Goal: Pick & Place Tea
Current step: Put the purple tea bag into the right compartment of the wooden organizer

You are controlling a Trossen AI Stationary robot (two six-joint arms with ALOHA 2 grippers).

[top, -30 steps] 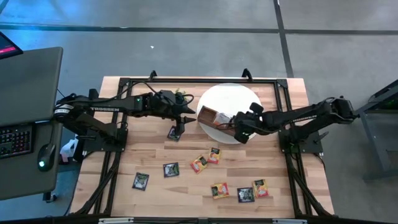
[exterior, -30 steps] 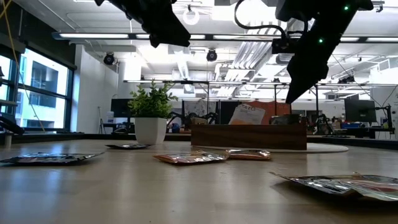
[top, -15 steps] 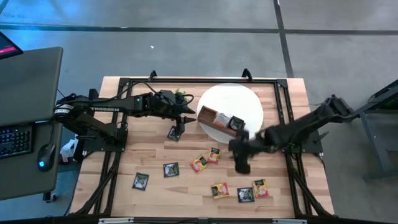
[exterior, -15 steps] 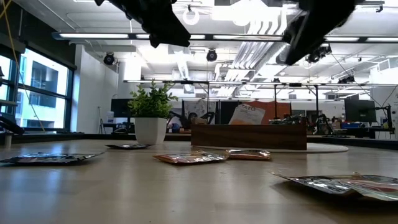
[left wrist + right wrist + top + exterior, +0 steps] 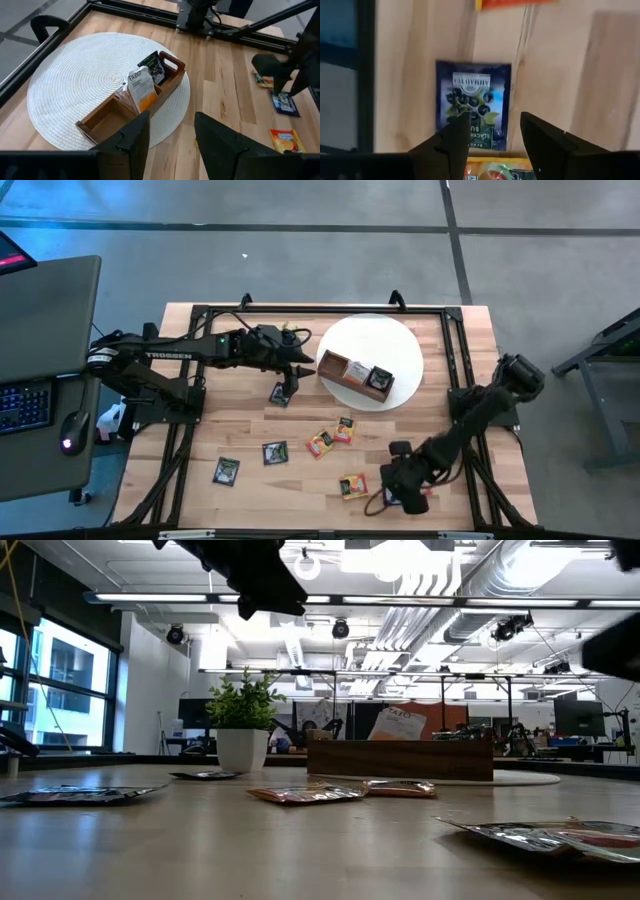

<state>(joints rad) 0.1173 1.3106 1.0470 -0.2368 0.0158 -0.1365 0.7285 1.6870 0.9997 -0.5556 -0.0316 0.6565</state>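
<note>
Small tea sachets lie flat on the wooden table: black ones (image 5: 275, 452) (image 5: 226, 470) (image 5: 281, 393) and orange ones (image 5: 320, 442) (image 5: 353, 485). The brown tray (image 5: 355, 377) stands on a white round mat (image 5: 385, 340) and holds upright sachets (image 5: 141, 90). My right gripper (image 5: 492, 135) is open near the front right of the table (image 5: 400, 485), pointing down over a black sachet (image 5: 473, 102) that lies flat, its fingers clear of it. My left gripper (image 5: 172, 137) hangs open above the table, left of the tray (image 5: 297, 370).
A small potted plant (image 5: 243, 725) stands at the far side, left of the mat. Black frame rails (image 5: 320, 310) run along the table's edges. More orange sachets lie close to the black one under my right gripper (image 5: 490, 167). A side desk with a keyboard (image 5: 25, 405) stands left of the table.
My right gripper has swung from the tray toward the table's near right corner, dropping lower and tipping to point down over the sachets there. A black sachet now shows in the tray's right compartment, where the gripper stood before.
</note>
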